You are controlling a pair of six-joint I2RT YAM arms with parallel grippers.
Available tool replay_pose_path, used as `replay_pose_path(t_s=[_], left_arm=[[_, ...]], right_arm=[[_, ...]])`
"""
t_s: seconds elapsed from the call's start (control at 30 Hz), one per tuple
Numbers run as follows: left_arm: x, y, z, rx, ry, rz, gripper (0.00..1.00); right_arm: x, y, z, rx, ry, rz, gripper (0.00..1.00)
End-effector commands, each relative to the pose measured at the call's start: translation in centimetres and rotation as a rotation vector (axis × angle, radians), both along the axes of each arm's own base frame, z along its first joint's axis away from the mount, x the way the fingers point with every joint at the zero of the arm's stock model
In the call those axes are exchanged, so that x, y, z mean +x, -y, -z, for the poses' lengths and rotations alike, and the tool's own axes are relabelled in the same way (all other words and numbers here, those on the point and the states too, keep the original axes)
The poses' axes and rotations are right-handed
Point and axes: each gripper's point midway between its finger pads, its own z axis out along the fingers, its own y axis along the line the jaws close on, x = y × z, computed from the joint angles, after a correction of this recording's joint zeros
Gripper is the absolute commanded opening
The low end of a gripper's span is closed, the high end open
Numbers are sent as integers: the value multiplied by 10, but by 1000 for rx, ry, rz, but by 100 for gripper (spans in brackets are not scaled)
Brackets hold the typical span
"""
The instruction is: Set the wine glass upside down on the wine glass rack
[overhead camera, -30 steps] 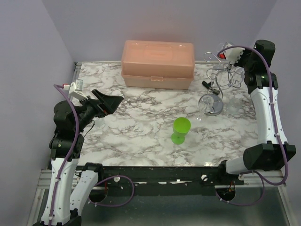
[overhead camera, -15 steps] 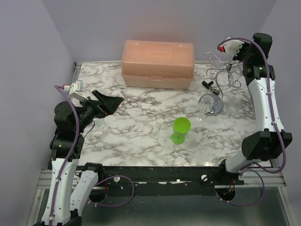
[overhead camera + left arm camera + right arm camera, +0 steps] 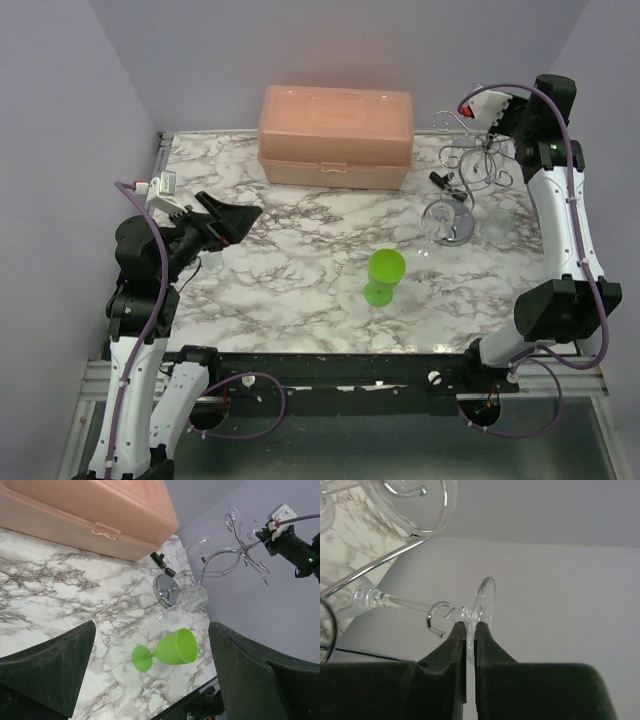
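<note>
My right gripper (image 3: 470,627) is shut on the foot (image 3: 484,602) of the clear wine glass. The stem (image 3: 405,601) runs left through a curled hook (image 3: 434,616) of the wine glass rack, and the bowl is partly cut off at the left edge. In the top view the silver wire rack (image 3: 472,165) stands at the back right on its round base (image 3: 452,222), with my right gripper (image 3: 499,128) high beside its arms. My left gripper (image 3: 236,218) hovers open at the left, nothing between its fingers (image 3: 50,672).
A green plastic goblet (image 3: 384,277) stands mid-table, in front of the left gripper (image 3: 172,649). A second clear glass (image 3: 190,597) stands upright by the rack's base. A pink lidded box (image 3: 336,135) sits at the back. The walls stand close behind and right of the rack.
My right arm has lowered slightly and drawn back toward the wall, bringing the glass to the rack's arms. The left arm has not moved.
</note>
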Motion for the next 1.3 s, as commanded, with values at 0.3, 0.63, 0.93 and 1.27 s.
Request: replay_pose_path(t_s=[0.3, 0.63, 0.93, 1.27], left_arm=[[2, -2, 2, -9, 3, -10, 99], [2, -1, 2, -9, 2, -5, 98], [3, -1, 2, -9, 1, -3, 99], [4, 0, 2, -10, 2, 1, 98]], right_arm=[[-18, -22, 2, 114, -41, -94, 12], [-20, -29, 13, 171, -89, -108, 17], [-21, -33, 10, 199, -97, -117, 22], [-21, -29, 11, 208, -97, -87, 24]])
